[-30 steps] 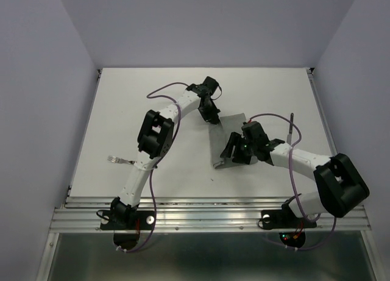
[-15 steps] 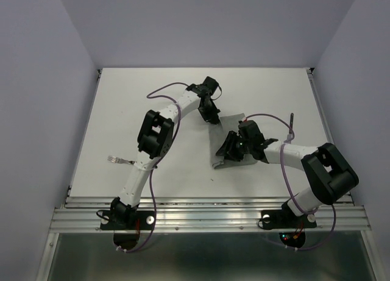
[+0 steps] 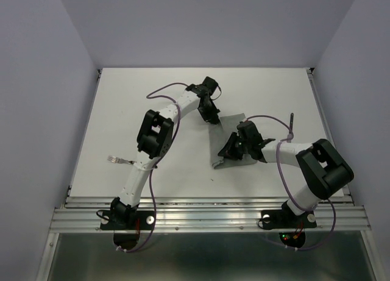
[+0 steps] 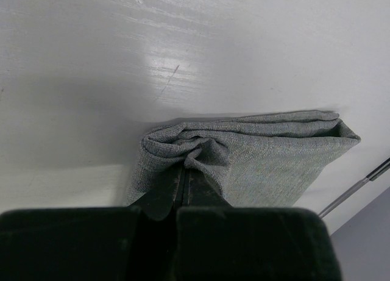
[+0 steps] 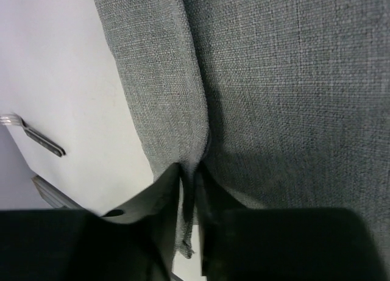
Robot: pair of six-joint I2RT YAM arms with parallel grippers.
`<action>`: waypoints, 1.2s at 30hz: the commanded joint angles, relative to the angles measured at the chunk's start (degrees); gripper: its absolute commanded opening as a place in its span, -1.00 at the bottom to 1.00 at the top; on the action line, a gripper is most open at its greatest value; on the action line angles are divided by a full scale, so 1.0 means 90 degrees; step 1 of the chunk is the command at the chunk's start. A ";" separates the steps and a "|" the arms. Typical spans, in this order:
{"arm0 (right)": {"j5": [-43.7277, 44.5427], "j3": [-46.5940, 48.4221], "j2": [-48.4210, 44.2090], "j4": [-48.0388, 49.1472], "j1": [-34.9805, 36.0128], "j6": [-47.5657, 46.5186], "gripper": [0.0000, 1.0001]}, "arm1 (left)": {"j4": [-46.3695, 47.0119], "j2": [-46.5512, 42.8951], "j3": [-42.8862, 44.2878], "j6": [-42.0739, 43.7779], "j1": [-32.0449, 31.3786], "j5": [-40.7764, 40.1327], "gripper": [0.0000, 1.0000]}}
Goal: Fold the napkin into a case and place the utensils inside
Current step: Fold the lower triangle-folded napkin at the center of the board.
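At the centre of the table (image 3: 122, 98), the left gripper (image 4: 184, 171) is clamped tight on a bunched far corner of the napkin (image 4: 268, 159). The right gripper (image 5: 190, 177) has its fingers (image 5: 155, 192) almost together, with a raised fold of the napkin pinched between them. The napkin is plain grey, broad and nearly square, with one side's edge folded over and held up by the grippers. Count: one napkin and two utensils, a fork (image 3: 120, 161) near the left edge and a dark-handled piece (image 3: 291, 124) near the right edge, both apart from the cloth.
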 commanded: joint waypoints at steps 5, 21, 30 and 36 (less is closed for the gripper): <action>0.0593 -0.0186 -0.0382 0.0641 0.0046 0.0364 -0.98 | -0.0089 -0.0362 -0.0480 0.0468 0.0032 -0.0666 -0.86; 0.0935 0.0175 -0.0627 0.0641 0.0046 0.0072 -0.99 | -0.0401 -0.1261 -0.0158 0.1592 0.0042 -0.1604 0.48; 0.0701 0.0682 -0.0198 0.0583 0.0046 -0.0309 -0.99 | -0.0274 -0.1319 -0.0031 0.1904 0.0042 -0.1155 0.50; 0.0516 0.0917 0.0047 0.0524 -0.0090 -0.0495 -0.99 | -0.0304 -0.1582 0.0047 0.2129 0.0100 -0.0933 0.50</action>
